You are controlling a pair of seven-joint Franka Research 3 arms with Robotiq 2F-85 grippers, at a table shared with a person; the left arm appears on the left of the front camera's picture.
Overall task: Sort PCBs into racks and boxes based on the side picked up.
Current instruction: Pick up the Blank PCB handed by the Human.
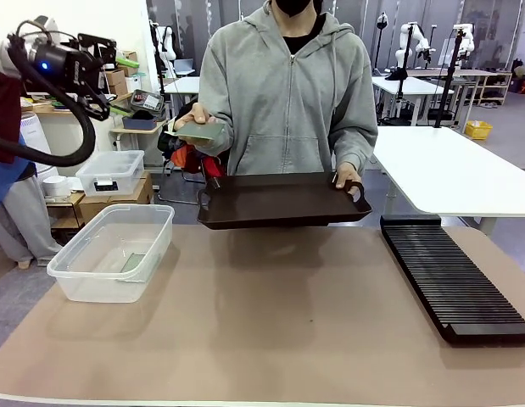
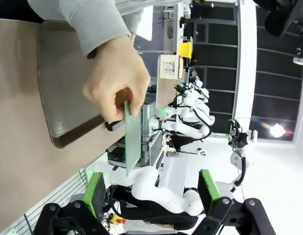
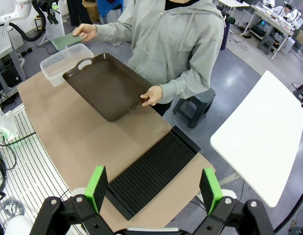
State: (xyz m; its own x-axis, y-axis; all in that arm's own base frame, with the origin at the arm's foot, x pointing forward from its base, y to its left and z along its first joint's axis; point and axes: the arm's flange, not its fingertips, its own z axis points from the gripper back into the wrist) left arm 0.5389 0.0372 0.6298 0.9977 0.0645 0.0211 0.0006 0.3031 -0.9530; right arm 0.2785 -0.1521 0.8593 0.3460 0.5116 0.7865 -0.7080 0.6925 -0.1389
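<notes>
With left gripper (image 2: pixel 151 192) spread wide, line up square on free end of PCB (image 2: pixel 132 137) held edge-on in person's hand (image 2: pixel 117 81) just ahead, pinch clear of their grip; leave right gripper (image 3: pixel 153 188), also spread, high over rack (image 3: pixel 153 169).

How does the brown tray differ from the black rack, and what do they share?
The tray is gripped by a person's hand; the rack lies flat on the table. The tray is smooth with cut-out handles; the rack is ribbed with narrow slots. The tray is broad; the rack long and narrow. Both are dark, shallow rectangles.
</notes>
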